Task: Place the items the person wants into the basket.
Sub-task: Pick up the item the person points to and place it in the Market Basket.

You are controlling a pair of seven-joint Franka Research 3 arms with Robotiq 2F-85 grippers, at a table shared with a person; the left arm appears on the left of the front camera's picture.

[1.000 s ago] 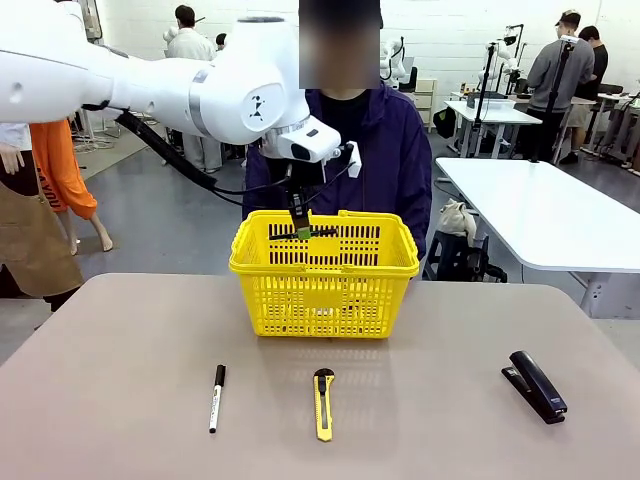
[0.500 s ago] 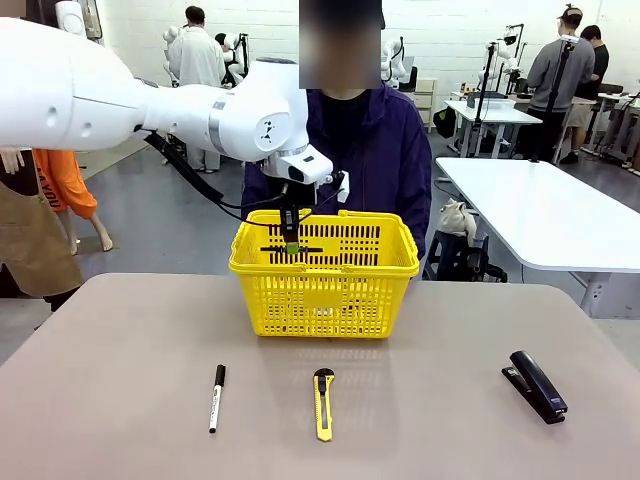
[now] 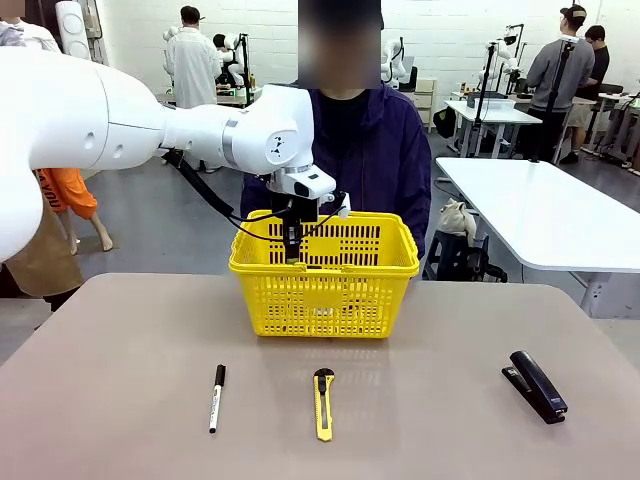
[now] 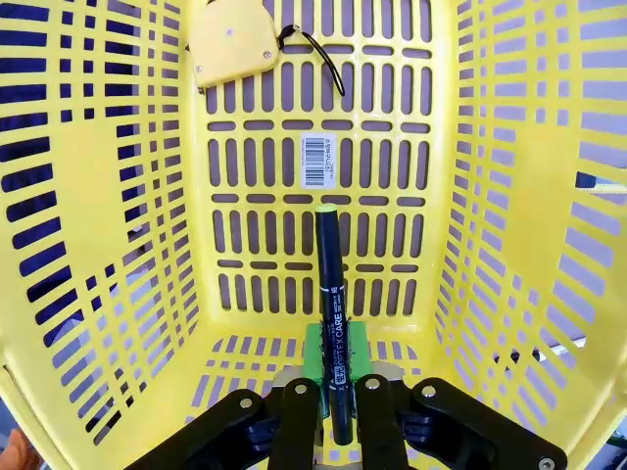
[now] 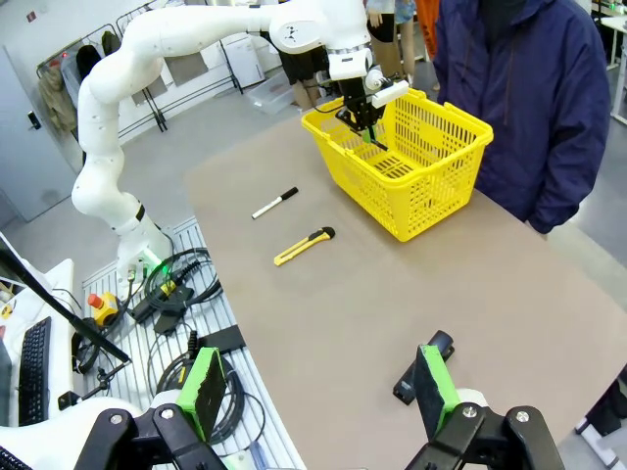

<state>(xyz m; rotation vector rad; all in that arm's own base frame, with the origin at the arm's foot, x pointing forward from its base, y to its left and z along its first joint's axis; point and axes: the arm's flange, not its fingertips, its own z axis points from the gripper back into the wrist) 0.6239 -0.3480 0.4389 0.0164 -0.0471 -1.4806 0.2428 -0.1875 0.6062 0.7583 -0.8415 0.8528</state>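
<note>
My left gripper (image 3: 293, 244) reaches down inside the yellow basket (image 3: 325, 300), which stands in front of the person (image 3: 385, 160) in the navy jacket. In the left wrist view this gripper (image 4: 331, 397) is shut on the thin black pen (image 4: 330, 304), whose yellow-green end points toward the basket's far end. The yellow tape measure (image 4: 232, 44) lies in a far corner of the basket. The black stapler (image 3: 535, 386) lies on the table at the right. My right gripper (image 5: 318, 392) hangs open high above the table, with the stapler (image 5: 419, 364) just past its fingers.
A white marker with a black cap (image 3: 216, 397) and a yellow-and-black utility knife (image 3: 323, 403) lie on the near table in front of the basket. Other white tables and people stand farther back in the room.
My left gripper has come down from above the basket's rim to inside it, carrying the pen. Nothing on the table has moved.
</note>
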